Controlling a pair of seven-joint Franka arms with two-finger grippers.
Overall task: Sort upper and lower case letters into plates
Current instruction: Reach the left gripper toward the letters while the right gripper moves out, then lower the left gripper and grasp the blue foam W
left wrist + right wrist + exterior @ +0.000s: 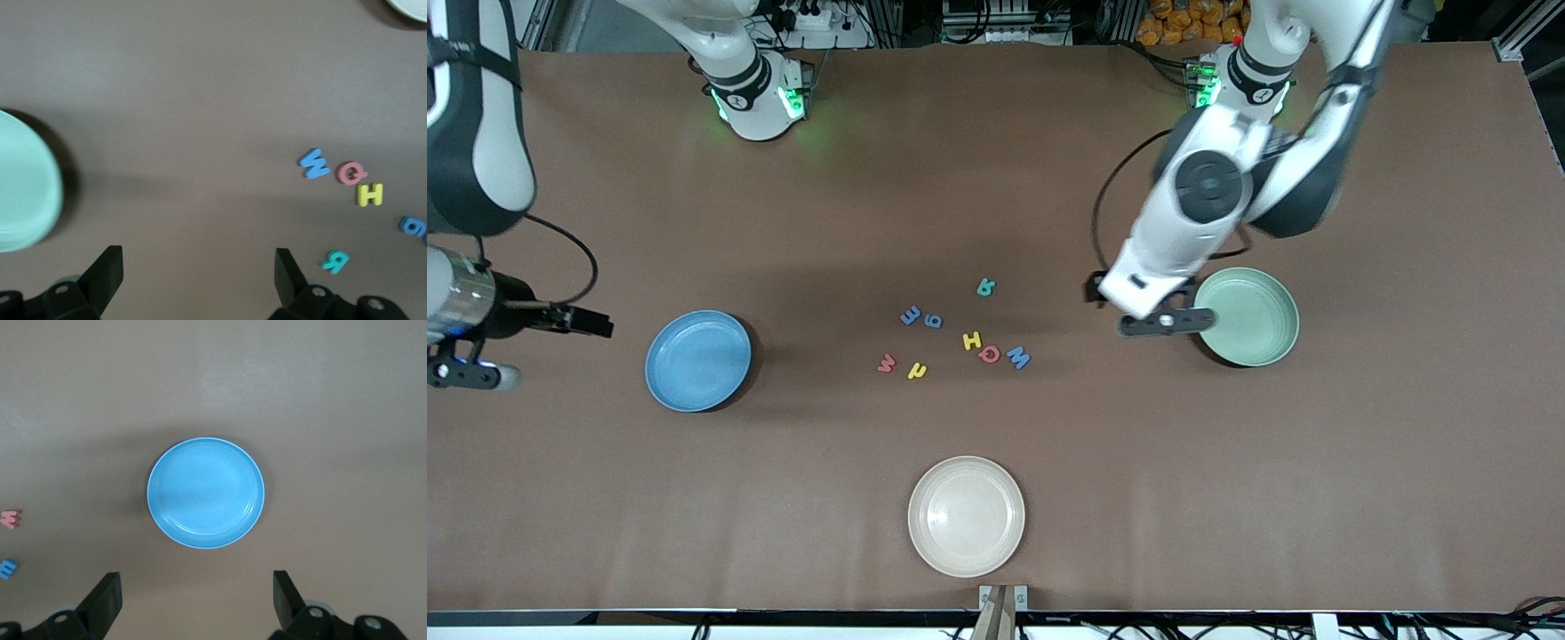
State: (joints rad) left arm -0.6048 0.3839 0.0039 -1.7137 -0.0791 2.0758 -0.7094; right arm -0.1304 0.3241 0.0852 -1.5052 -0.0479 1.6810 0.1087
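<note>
a: left gripper [1138,311], right of centre in the front frame beside the green plate [1249,316], hangs spread wide and empty. right gripper [534,342], at the left edge, gapes empty too, moving.

b: so sorting hasn't started. blue plate [698,360] bare; letters [960,333] lie mid-frame. next: drop onto one letter.

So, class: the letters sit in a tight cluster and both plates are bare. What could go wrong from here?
1. The yellow H, red Q and blue W nearly touch, so the open left tool, beside the mint plate, might nudge a neighbour.
2. The cream plate could wrongly receive letters.
3. The open right tool hangs outside the blue plate, so its arm must reach over that plate.
</note>
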